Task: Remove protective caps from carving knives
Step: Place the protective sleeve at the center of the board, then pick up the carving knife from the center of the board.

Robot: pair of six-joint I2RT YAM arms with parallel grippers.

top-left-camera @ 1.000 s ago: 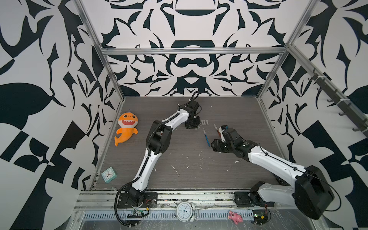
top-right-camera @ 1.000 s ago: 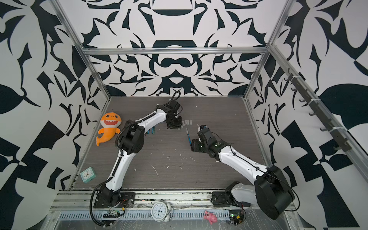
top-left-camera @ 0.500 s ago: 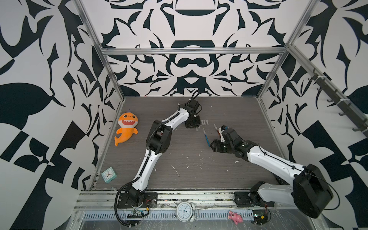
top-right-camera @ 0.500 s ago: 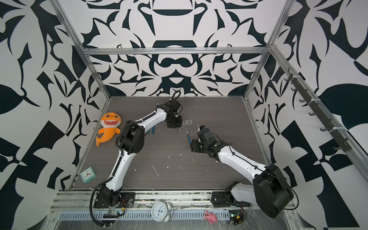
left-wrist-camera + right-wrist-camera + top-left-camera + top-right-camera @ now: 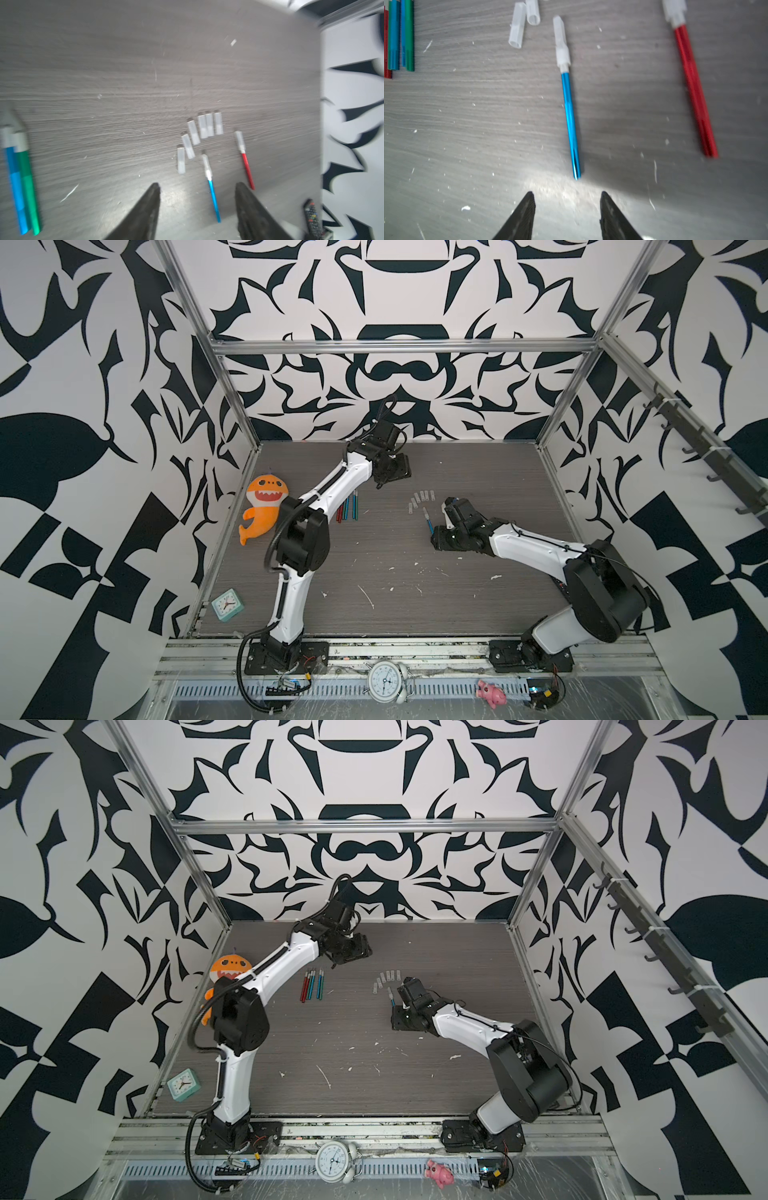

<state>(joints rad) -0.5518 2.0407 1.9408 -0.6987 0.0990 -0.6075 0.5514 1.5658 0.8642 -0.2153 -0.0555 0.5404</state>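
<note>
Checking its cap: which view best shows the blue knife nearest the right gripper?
Right wrist view: the blue knife lies close and large, cap still on its tip. Left wrist view shows it smaller, blurred; both top views show a tiny sliver.

Arm links (image 5: 287, 605): smooth white shells
Joints (image 5: 301, 538): bulky black housings
Cables (image 5: 240, 659): black, looped at bases
Fingers (image 5: 521, 218): black, tapering, ribbed

Robot test cell, probably a lab. Aluminium frame (image 5: 399, 347), black-and-white patterned wall panels (image 5: 415, 294), grey wood-grain tabletop (image 5: 478, 472). Left arm (image 5: 336, 485) and right arm (image 5: 528, 545) bolted to front rail (image 5: 415, 659). Stray props: plush shark (image 5: 264, 510), alarm clock (image 5: 386, 681).
</note>
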